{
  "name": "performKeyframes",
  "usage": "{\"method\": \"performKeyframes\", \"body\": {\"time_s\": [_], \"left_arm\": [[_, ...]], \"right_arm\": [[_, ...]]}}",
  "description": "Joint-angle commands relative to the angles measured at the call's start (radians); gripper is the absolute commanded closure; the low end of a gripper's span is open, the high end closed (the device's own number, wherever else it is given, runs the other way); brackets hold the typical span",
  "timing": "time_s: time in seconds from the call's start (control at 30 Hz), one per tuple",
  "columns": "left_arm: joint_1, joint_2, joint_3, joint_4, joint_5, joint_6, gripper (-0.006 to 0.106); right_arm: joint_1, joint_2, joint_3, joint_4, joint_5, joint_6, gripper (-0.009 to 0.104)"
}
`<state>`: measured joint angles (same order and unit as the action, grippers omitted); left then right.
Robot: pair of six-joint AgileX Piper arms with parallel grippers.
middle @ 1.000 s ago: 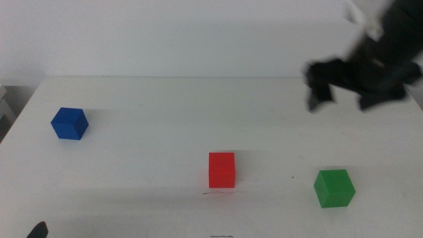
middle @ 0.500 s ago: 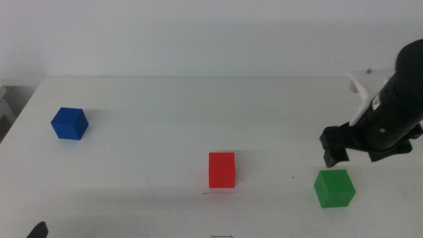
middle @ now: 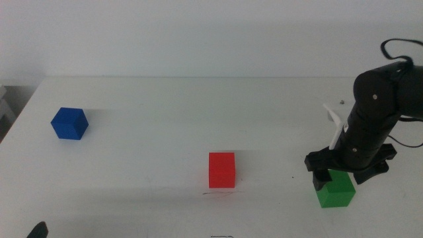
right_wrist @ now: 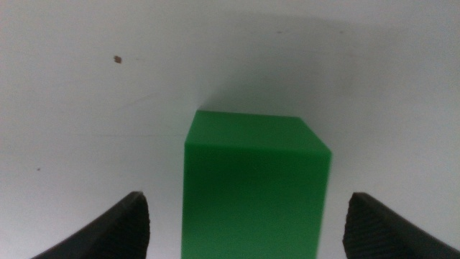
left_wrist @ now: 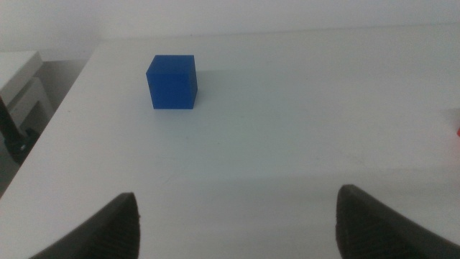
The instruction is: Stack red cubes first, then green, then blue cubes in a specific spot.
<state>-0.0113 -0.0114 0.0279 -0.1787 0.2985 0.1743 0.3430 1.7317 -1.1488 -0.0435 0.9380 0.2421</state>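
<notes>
The red cube (middle: 222, 170) stands near the table's middle front, just behind the thin dark line (middle: 221, 193) that marks the spot. The green cube (middle: 336, 190) sits at the front right. My right gripper (middle: 339, 174) is right over it, jaws open and lowered on either side of the cube's top. In the right wrist view the green cube (right_wrist: 255, 183) fills the gap of the open right gripper (right_wrist: 246, 201). The blue cube (middle: 69, 123) sits far left; it also shows in the left wrist view (left_wrist: 172, 81). My left gripper (left_wrist: 237, 198) is open and empty, waiting at the front left corner (middle: 38, 230).
A tiny dark speck (middle: 293, 177) lies on the white table (middle: 165, 106) between the red and green cubes. The table's left edge drops off beside the blue cube. The right arm's cable loops at the far right.
My right gripper came down from high at the back right, first to just behind the green cube, now over it with jaws around its top. The cubes have not moved.
</notes>
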Motion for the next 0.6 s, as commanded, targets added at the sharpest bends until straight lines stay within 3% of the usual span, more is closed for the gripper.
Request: {"method": "performKeyframes", "body": {"time_s": [0.0,0.17,0.27,0.37,0.5,0.57], "left_arm": [[0.001,-0.026,0.000,-0.007,-0.078,-0.009,0.007],[0.001,-0.026,0.000,-0.007,-0.078,-0.009,0.007],[0.001,-0.026,0.000,-0.007,-0.078,-0.009,0.007],[0.001,-0.026,0.000,-0.007,-0.078,-0.009,0.007],[0.001,-0.026,0.000,-0.007,-0.078,-0.009,0.007],[0.001,-0.026,0.000,-0.007,-0.078,-0.009,0.007]], "right_arm": [[-0.008,-0.023,-0.019,-0.002,-0.014,-0.010,0.001],[-0.009,0.014,-0.019,0.002,-0.021,-0.010,0.008],[-0.009,0.037,-0.019,0.002,-0.029,-0.004,0.021],[-0.009,0.051,-0.019,0.002,-0.046,0.033,0.045],[-0.003,0.026,-0.036,-0.022,-0.018,0.093,0.092],[0.023,-0.020,-0.072,-0.051,0.033,0.160,0.096]]}}
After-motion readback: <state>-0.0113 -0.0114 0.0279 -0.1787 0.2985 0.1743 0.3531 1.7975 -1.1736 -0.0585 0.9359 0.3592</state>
